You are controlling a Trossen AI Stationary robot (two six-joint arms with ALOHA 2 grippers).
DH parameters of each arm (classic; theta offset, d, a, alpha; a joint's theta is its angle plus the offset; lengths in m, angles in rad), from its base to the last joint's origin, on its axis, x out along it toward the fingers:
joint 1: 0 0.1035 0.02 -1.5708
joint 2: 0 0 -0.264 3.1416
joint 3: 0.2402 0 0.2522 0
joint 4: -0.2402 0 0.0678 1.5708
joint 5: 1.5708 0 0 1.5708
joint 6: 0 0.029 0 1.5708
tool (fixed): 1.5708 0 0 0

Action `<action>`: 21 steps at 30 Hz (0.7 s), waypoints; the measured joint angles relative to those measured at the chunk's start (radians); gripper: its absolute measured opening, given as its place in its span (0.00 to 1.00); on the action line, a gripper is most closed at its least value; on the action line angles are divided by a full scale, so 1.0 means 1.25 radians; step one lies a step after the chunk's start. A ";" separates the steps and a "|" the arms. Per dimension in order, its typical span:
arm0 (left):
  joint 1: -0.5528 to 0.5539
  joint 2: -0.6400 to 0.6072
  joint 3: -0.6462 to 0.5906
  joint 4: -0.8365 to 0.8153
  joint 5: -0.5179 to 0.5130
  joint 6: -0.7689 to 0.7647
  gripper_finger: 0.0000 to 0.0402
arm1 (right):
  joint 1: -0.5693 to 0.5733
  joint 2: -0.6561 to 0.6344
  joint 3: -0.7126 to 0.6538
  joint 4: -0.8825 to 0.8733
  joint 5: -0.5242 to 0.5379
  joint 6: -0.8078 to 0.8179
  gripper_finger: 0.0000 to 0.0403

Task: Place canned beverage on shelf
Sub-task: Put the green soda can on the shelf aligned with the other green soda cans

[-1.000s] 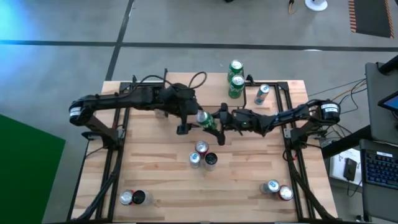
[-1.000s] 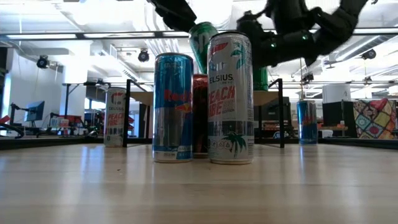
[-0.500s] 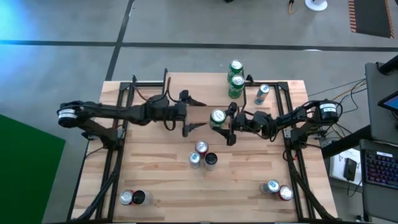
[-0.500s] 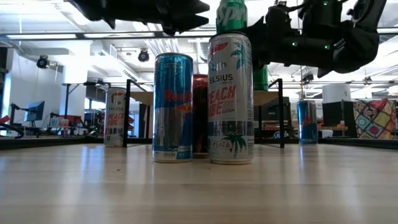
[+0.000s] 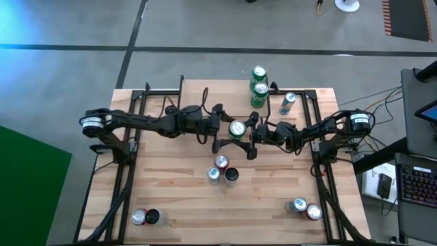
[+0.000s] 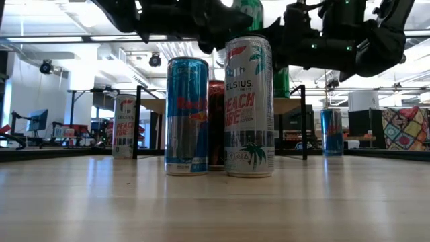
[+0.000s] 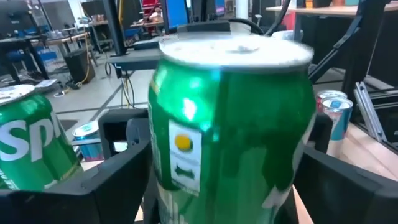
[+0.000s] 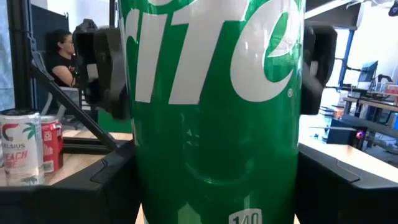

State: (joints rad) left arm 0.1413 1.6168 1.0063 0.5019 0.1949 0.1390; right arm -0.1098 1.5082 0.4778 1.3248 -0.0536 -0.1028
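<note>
A green Sprite can (image 5: 237, 128) is held upright above the middle of the table, and it also shows in the low view (image 6: 250, 12). My right gripper (image 5: 246, 133) is shut on it, coming from the table's right. My left gripper (image 5: 225, 128) is open, with one finger on each side of the same can, coming from the left. I cannot tell whether its fingers touch the can. The shelf (image 6: 151, 102), a wood board on black legs, stands along the far edge. Two more Sprite cans (image 5: 259, 92) stand at its right end. My right gripper pinches the green can's side wall (image 8: 149, 168) between its two fingers (image 8: 112, 180), on opposite sides of the can. The fingers come level from the table's right side. The can stands upright in the hold, lifted clear of the table.
Three cans (image 5: 220, 162) stand grouped at the table's centre, below the held can. There are two cans at the near left (image 5: 145, 217), two at the near right (image 5: 305, 208) and a blue can (image 5: 287, 102) at the far right. Black arm frames run along both table sides.
A second ago the green can hung tilted between both grippers. It now stands upright in my right gripper, a little farther toward the table's right. My left gripper drew back toward the left edge, clear of the can. It has since come back, and its fingers flank the can.
</note>
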 joint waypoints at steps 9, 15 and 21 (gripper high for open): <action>0.009 0.006 -0.001 -0.022 0.003 -0.003 0.72 | -0.001 0.000 0.000 -0.012 -0.014 0.022 0.86; 0.010 -0.017 -0.001 -0.091 -0.066 0.005 0.76 | 0.001 -0.082 -0.001 -0.172 0.049 0.018 0.91; 0.012 -0.021 -0.004 -0.153 -0.094 0.024 0.74 | 0.003 -0.270 0.000 -0.401 0.098 0.033 0.91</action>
State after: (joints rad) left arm 0.1565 1.5906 1.0016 0.3103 0.0769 0.1696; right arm -0.1057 1.1702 0.4774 0.8235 0.0684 -0.0615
